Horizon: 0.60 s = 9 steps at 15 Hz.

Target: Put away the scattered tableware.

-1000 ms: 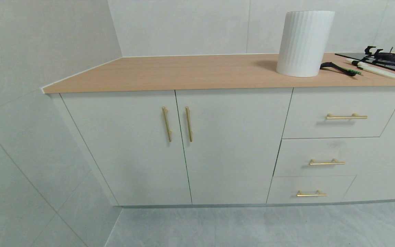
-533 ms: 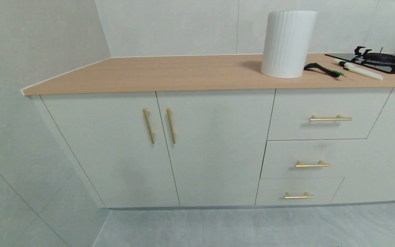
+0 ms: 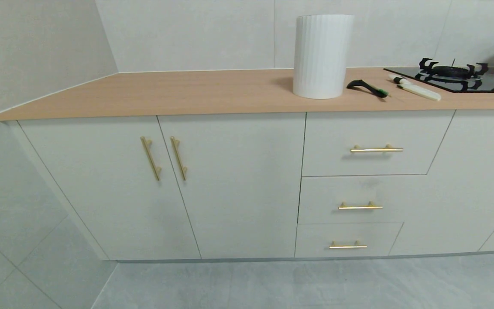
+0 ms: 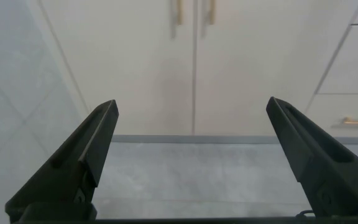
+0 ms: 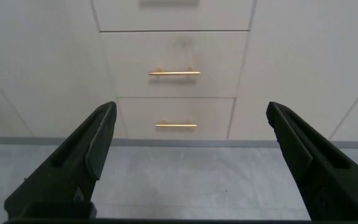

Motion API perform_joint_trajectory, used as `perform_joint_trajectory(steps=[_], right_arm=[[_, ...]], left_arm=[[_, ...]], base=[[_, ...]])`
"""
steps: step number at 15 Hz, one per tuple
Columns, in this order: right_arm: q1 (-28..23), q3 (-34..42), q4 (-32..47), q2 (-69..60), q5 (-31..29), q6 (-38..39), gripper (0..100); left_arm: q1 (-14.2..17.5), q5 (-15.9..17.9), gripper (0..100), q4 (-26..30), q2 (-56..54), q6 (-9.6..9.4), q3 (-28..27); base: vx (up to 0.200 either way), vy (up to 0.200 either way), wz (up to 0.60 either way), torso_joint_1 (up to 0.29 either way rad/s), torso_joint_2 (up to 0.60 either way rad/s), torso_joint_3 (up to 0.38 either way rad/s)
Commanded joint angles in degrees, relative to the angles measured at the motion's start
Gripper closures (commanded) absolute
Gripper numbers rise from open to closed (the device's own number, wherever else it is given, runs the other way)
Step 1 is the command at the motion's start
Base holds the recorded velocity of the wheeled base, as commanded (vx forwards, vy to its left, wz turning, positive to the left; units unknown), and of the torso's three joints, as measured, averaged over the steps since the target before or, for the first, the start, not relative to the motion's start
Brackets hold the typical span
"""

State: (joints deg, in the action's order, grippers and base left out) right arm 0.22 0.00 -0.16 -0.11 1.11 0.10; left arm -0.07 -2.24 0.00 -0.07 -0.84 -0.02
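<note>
Head view showed a black-handled utensil (image 3: pixel 367 88) and a white utensil (image 3: pixel 416 89) lying on the tabletop (image 3: pixel 165 92) at upper right, beside a white ribbed canister (image 3: pixel 323 56). The left gripper (image 4: pixel 191 162) and right gripper (image 5: pixel 188 162) hung low, jaws wide and empty, facing the cabinet (image 3: pixel 238 180).

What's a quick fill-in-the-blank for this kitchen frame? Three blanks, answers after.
1. The white ribbed container stands on the countertop, on the robot's ____ side of the black-handled utensil.
2. The drawer stack has ____ gold handles.
3. The left gripper and right gripper are both ____, holding nothing.
Answers: left; three; open.
</note>
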Motion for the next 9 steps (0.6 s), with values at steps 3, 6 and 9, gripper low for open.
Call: perform_joint_trajectory(steps=[3,6,9], right_arm=[[0.0,0.0,0.0,0.1,0.0,0.0,0],[0.0,0.0,0.0,0.1,0.0,0.0,0],[0.0,0.0,0.0,0.1,0.0,0.0,0]], left_arm=[[0.0,0.0,0,0.0,0.1,0.14,0.0],[0.0,0.0,0,0.0,0.1,0.23,0.0],[0.0,0.0,0,0.0,0.1,0.05,0.0]], base=[[0.0,-0.067,0.0,-0.001,0.0,0.004],[0.0,0.0,0.0,0.0,0.0,0.0],[0.133,0.0,0.0,0.0,0.0,0.005]])
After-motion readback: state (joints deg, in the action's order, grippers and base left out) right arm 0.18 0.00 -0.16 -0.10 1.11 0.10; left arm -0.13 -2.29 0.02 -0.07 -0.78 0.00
